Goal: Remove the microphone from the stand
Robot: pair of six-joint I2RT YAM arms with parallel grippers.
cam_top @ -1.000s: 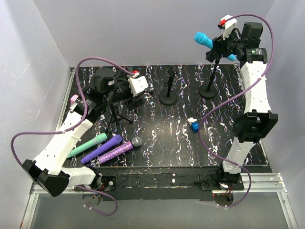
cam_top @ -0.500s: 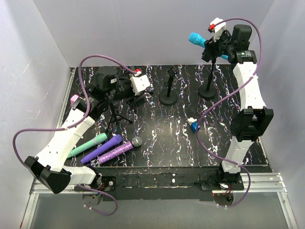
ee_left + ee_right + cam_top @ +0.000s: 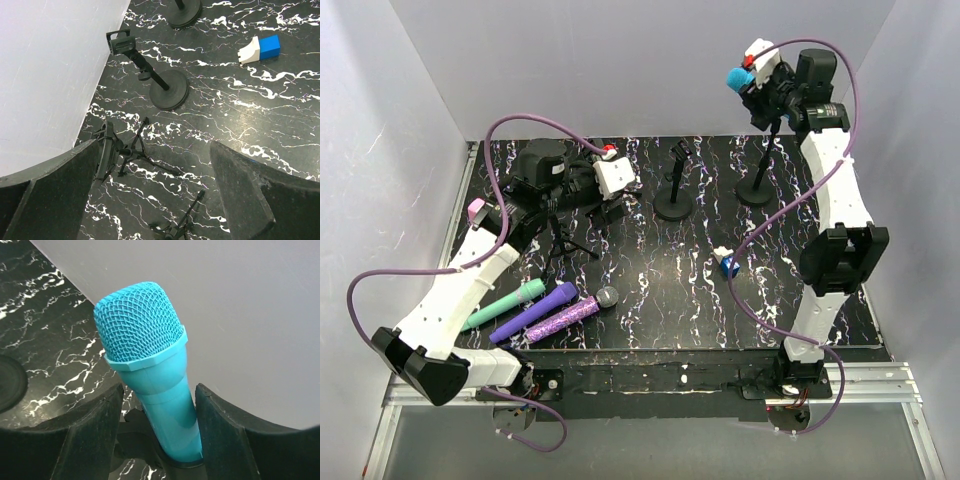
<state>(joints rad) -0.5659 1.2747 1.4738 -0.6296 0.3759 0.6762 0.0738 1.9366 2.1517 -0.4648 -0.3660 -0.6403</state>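
A teal microphone (image 3: 736,78) sits in the black clip (image 3: 131,436) of a round-based stand (image 3: 766,152) at the back right, high above the table. In the right wrist view the microphone (image 3: 150,365) stands between my right fingers. My right gripper (image 3: 758,88) (image 3: 159,392) is open around its handle, with a narrow gap showing on each side. My left gripper (image 3: 610,195) (image 3: 154,150) is open and empty. It hovers over the back left of the table above a small black tripod stand (image 3: 120,150).
An empty round-based stand (image 3: 673,203) (image 3: 167,92) stands at the back centre. The tripod stand (image 3: 562,240) is on the left. Green (image 3: 505,305), purple (image 3: 535,312) and glittery purple (image 3: 570,315) microphones lie front left. A blue and white block (image 3: 725,262) (image 3: 260,48) lies right of centre.
My right gripper has swung left around the teal microphone, so only its head now shows from above. The left arm has barely moved.
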